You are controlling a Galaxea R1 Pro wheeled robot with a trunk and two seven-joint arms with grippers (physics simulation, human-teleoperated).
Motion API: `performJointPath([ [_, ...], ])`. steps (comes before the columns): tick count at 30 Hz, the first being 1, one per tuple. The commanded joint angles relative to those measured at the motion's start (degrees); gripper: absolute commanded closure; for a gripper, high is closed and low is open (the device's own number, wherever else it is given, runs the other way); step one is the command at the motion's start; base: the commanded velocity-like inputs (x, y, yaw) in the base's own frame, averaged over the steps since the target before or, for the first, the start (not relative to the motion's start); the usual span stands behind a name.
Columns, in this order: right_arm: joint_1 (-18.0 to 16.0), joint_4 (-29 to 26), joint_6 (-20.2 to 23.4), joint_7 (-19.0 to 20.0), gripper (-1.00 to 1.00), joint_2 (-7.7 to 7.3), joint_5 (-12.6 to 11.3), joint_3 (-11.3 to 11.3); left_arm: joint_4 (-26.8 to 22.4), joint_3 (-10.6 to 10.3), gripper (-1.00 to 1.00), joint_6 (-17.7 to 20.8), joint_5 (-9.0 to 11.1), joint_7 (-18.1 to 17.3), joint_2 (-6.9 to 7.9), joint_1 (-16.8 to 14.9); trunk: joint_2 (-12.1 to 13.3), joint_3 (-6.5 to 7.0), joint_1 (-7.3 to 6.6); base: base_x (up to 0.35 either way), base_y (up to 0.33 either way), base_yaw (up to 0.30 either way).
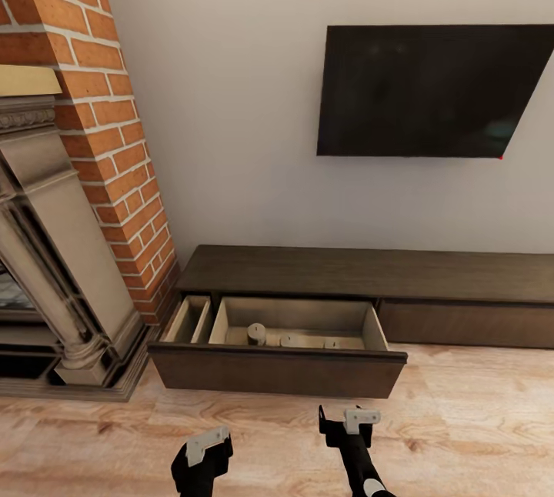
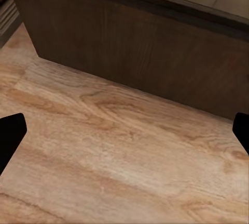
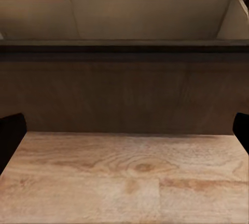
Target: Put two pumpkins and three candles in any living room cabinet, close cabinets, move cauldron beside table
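1. Presently, the left gripper (image 1: 201, 457) and the right gripper (image 1: 348, 426) are held low over the wooden floor (image 1: 462, 420), just in front of the pulled-out drawer (image 1: 292, 325) of the cabinet (image 1: 369, 272); in both wrist views the fingers sit at the far edges of the frame, so both pairs are spread apart and nothing is held.
2. Judging by this, closing the drawer appears to be the step in hand. It is best done by setting one gripper flat against the middle of the drawer front (image 1: 277, 374) and pushing straight, so the drawer is not skewed.
3. The drawer front is near the right gripper and squarely ahead of it, as the right wrist view shows (image 3: 124, 94); it lies at a slant to the left one (image 2: 145, 52).
4. Inside, one candle (image 1: 256, 334) stands upright, and two paler low shapes beside it may be the others; this cannot be told for certain.
5. Beyond, a television (image 1: 431, 89) hangs on the wall and a brick fireplace (image 1: 92, 135) stands to the left.
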Motion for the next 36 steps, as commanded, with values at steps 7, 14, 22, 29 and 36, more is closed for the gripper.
performJointPath([
  [7,0.0,0.1,0.6,-0.2,-1.00,-0.02,-0.5,0.5,0.1,-0.4,-1.00,-0.4,0.6,0.4,0.29,-0.1,0.0,-0.05,0.00,0.209,0.036,0.000],
  [14,0.0,0.5,0.7,-0.2,-1.00,-0.19,-1.1,0.2,2.9,-0.2,-1.00,-0.5,-2.2,0.5,0.21,-0.1,0.0,-0.05,0.00,0.056,0.006,0.000],
  [22,0.0,4.0,0.6,-0.2,-1.00,0.14,-1.2,0.0,3.4,0.1,-1.00,-0.2,-13.3,0.3,-0.11,-1.3,0.0,-0.05,0.00,0.029,0.000,0.000],
  [29,0.0,4.3,0.6,-0.2,-1.00,0.16,-1.3,0.0,5.1,0.2,-1.00,-0.3,-14.6,0.3,-1.76,-2.8,0.0,-0.05,0.00,0.003,0.000,0.000],
  [36,0.0,4.3,0.6,-0.2,-1.00,0.17,-1.3,0.0,8.0,0.4,-1.00,-0.4,-14.6,0.3,-3.11,-3.0,0.0,-0.05,0.00,0.056,0.000,0.000],
])
